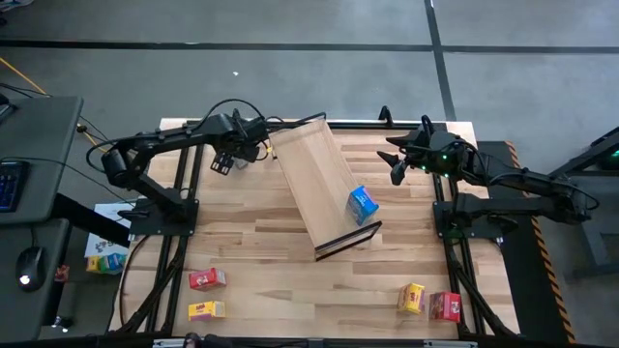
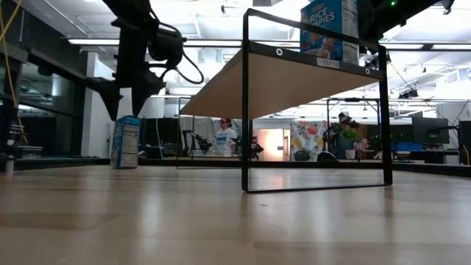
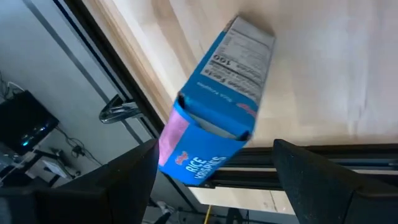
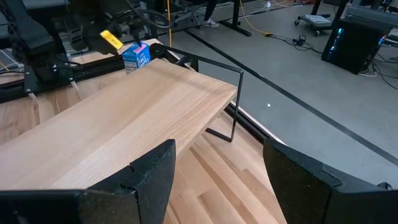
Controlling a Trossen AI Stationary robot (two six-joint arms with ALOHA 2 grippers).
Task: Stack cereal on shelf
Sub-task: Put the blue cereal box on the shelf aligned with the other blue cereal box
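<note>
The shelf [image 1: 314, 174] stands slantwise mid-table on its thin dark legs [image 2: 244, 110]. One blue cereal box [image 1: 362, 203] stands on the shelf's near end [image 2: 331, 29]. A second blue box [image 2: 126, 142] stands upright on the tabletop near the far left edge [image 4: 137, 56]. My left gripper [image 2: 126, 103] hangs open just above it, pointing steeply down. In the left wrist view its fingers [image 3: 124, 180] stand on either side of the box [image 3: 214, 106], clear of it. My right gripper [image 1: 395, 162] waits open beside the shelf's far right side [image 4: 217, 186].
Loose boxes lie on the near part of the table: a red one [image 1: 206, 279] and a yellow one [image 1: 206, 309] at the left, a yellow one [image 1: 413, 298] and a red one [image 1: 445, 306] at the right. The table's far edge rail [image 3: 298, 155] runs close behind the left box.
</note>
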